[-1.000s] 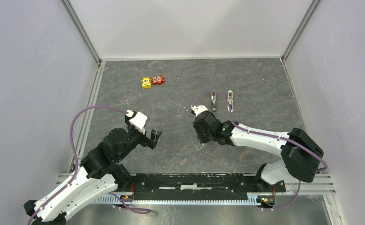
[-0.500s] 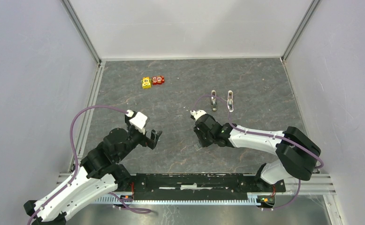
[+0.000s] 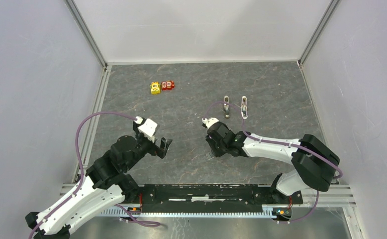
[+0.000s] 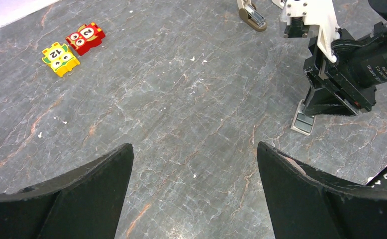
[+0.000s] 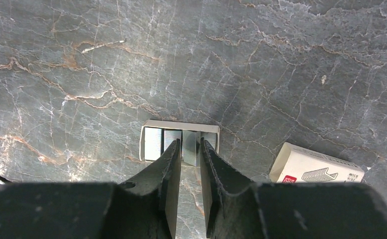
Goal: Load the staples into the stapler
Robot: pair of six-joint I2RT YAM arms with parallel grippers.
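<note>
Two small cream-white staplers with grey metal parts lie side by side at the back right, one (image 3: 226, 106) left of the other (image 3: 244, 106); one also shows in the left wrist view (image 4: 251, 13). A small white tray of staples (image 5: 151, 143) lies on the floor under my right gripper (image 5: 190, 145), also seen from above (image 3: 211, 155). The right fingers are slightly open astride one grey staple strip (image 5: 190, 149) in the tray. My left gripper (image 4: 194, 164) is open and empty, hovering over bare floor at the left (image 3: 162, 145).
The staple box sleeve (image 5: 317, 167) lies just right of the tray. A yellow block (image 3: 155, 88) and a red block (image 3: 168, 84) sit at the back left. Grey walls enclose the dark stone floor; a metal rail runs along the near edge.
My right gripper has shifted slightly nearer and down over the staple tray. The left arm has stayed still.
</note>
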